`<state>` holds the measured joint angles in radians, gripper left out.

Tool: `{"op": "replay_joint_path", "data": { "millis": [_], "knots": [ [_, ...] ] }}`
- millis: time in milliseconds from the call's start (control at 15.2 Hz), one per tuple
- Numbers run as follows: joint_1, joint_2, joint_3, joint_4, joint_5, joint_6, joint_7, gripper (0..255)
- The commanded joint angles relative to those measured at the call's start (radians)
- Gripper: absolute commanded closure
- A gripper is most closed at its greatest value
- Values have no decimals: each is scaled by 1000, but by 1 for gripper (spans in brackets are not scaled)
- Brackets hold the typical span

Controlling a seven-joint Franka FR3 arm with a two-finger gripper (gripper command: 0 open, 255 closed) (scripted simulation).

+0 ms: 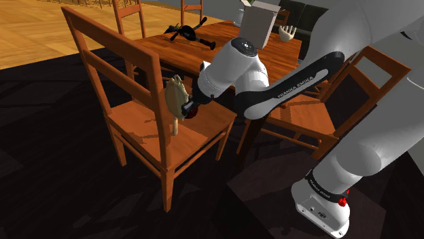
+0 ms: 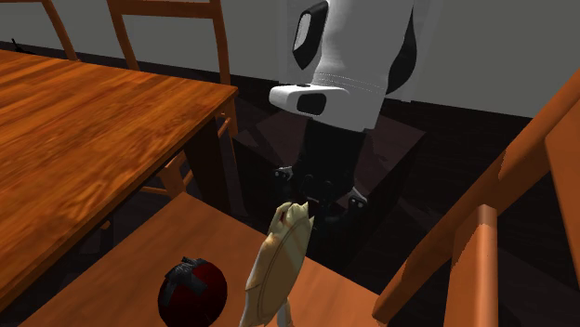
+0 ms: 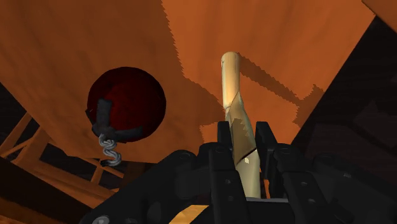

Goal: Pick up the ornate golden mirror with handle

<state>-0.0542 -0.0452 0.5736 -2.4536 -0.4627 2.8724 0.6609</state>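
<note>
A pale golden hand mirror (image 1: 177, 100) stands upright over the wooden chair seat (image 1: 139, 129), handle pointing down at the seat. My black gripper (image 1: 191, 108) is shut on it from the side. In the second exterior view the mirror (image 2: 276, 268) shows edge-on below the gripper (image 2: 311, 202). In the wrist view the fingers (image 3: 222, 156) clasp the rim of the mirror's head and the handle (image 3: 231, 79) sticks out beyond the gripper (image 3: 243, 151), casting a shadow on the seat (image 3: 76, 51). I cannot tell whether the handle's end touches the seat.
A dark red ball with a dark screw fitting (image 2: 193, 288) (image 3: 127, 102) lies on the seat beside the mirror. The chair's tall back (image 1: 102, 58) rises behind it. A wooden table (image 1: 204, 42) with a black object (image 1: 187, 30) stands beyond, and another chair (image 1: 306, 115) beside my arm.
</note>
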Motion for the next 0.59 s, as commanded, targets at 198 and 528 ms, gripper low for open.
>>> {"op": "replay_joint_path", "data": {
  "millis": [198,528],
  "knots": [
    [-1,2,-1,2,0,0,-2,255],
    [33,-59,-18,12,149,-54,-123,255]
  ]
}}
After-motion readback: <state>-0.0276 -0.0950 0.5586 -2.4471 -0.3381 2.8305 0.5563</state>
